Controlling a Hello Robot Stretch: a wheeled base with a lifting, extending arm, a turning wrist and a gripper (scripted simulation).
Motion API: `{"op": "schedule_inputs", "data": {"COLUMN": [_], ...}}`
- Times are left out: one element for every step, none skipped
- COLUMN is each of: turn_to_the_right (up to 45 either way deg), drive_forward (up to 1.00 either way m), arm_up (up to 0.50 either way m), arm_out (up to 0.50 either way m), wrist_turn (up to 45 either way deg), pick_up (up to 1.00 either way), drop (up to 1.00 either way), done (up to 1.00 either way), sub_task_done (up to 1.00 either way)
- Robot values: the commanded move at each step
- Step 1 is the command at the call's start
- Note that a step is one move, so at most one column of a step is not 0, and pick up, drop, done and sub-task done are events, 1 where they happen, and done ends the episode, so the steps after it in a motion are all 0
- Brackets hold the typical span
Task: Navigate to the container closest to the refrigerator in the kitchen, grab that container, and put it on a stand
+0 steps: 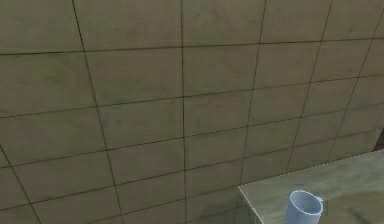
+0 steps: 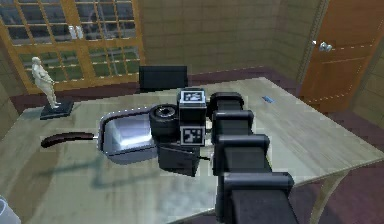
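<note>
Arm side view shows you the claw point(image 2: 160, 130) right at the silver pan point(image 2: 122, 138) on the table point(image 2: 300, 135). The pan lies at 9 o'clock from the claw, its handle point(image 2: 65, 140) pointing to 9 too. You cannot tell if the claw holds anything.

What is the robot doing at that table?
The robot's arm reaches out over a table. Its gripper is at a shiny metal pan with a dark handle that lies there; I can't tell whether it holds anything. A small white statue stands near the table's corner, and a bluish cup sits on a table edge in the forward view.
</note>
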Motion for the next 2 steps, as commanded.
{"op": "schedule_inputs", "data": {"turn_to_the_right": [0.0,0.0], "drive_forward": [0.0,0.0], "arm_up": [0.0,0.0], "arm_out": [0.0,0.0], "wrist_turn": [-45.0,-45.0], "pick_up": [0.0,0.0], "drop": [0.0,0.0], "done": [0.0,0.0], "sub_task_done": [0.0,0.0]}}
